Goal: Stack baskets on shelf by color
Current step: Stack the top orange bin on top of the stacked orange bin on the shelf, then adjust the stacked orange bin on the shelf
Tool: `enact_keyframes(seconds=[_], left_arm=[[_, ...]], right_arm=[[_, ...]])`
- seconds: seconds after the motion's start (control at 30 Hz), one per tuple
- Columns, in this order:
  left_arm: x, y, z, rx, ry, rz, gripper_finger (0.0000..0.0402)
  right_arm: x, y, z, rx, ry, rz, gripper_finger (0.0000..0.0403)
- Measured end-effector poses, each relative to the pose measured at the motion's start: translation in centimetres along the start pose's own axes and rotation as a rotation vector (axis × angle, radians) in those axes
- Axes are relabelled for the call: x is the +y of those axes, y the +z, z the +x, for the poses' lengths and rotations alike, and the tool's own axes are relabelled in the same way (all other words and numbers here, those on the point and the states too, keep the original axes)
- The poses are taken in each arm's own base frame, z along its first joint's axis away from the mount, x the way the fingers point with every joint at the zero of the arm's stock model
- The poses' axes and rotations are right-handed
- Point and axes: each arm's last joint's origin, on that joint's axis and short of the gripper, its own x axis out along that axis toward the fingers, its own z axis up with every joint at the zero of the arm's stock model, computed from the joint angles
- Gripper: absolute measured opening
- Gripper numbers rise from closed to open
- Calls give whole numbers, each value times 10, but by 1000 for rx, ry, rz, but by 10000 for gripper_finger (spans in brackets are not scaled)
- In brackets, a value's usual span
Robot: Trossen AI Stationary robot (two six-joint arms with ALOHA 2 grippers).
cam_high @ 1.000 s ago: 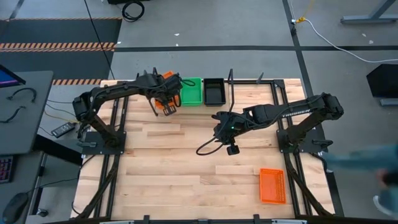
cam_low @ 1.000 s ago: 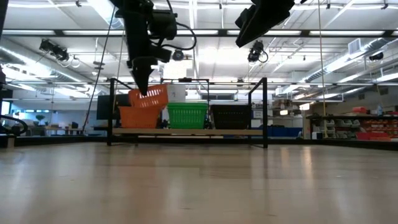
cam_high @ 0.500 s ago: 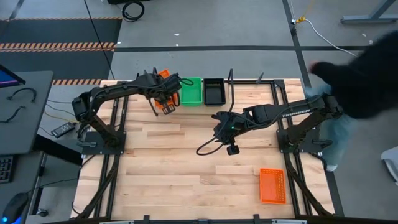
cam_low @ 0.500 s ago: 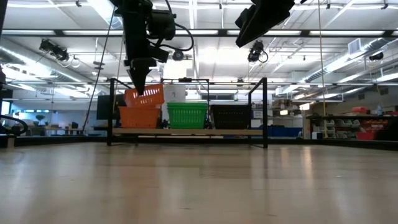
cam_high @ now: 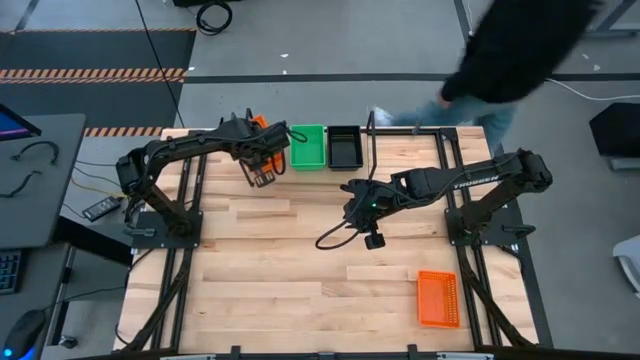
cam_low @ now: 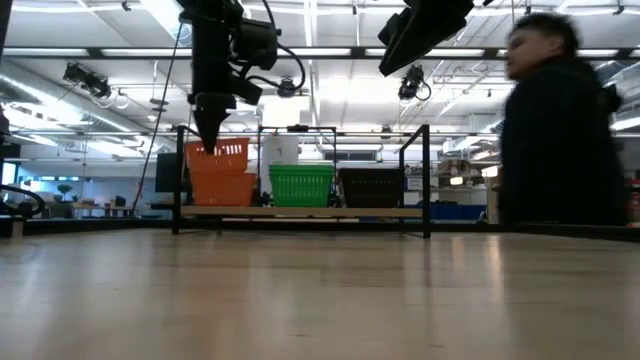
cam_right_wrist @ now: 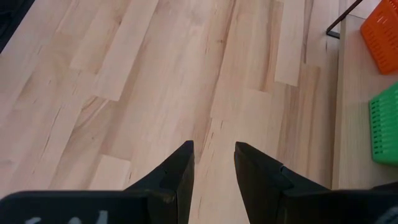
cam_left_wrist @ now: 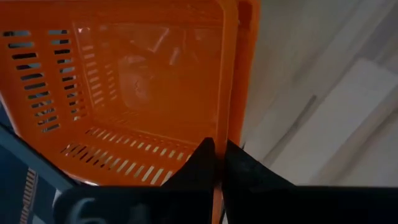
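My left gripper [cam_low: 210,143] hangs over the left end of the shelf [cam_low: 300,212], shut on an orange basket [cam_low: 225,157]. This basket sits level atop a second orange basket [cam_low: 222,188] on the shelf board. A green basket [cam_high: 307,146] and a black basket [cam_high: 345,146] stand beside them on the shelf. A third orange basket [cam_high: 438,298] lies on the table near the right front. My right gripper [cam_right_wrist: 213,152] hovers open above the table's middle, with nothing between its fingers. My left gripper pinches one wall of the upper orange basket at its rim [cam_left_wrist: 219,134], one finger inside the basket and one outside. The fingers come steeply from above. The basket is level, its opening up, its bottom at the mouth of the lower orange basket; whether it rests there I cannot tell.
A person in dark clothes [cam_high: 520,50] walks past the table's far edge, behind the shelf's right end. The shelf's black upright frames [cam_low: 428,180] stand at both ends. Bare wooden tabletop [cam_high: 280,270] lies between the arms and the near edge.
My left gripper has tipped more steeply downward. The held orange basket, tilted a second ago, has swung level and settled over the lower orange basket. A person has come along the far edge from the right.
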Motion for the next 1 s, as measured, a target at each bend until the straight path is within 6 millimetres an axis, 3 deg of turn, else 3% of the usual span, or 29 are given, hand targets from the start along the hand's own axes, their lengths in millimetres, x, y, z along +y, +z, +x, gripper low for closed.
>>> enact_keyframes(seconds=[0.43, 1.0], left_arm=[[-3, 0, 1, 5, -78, 5, 21], [-6, 5, -1, -44, -86, -8, 153]], right_arm=[[0, 0, 0, -3, 1, 0, 121], [0, 1, 0, -7, 4, 0, 121]])
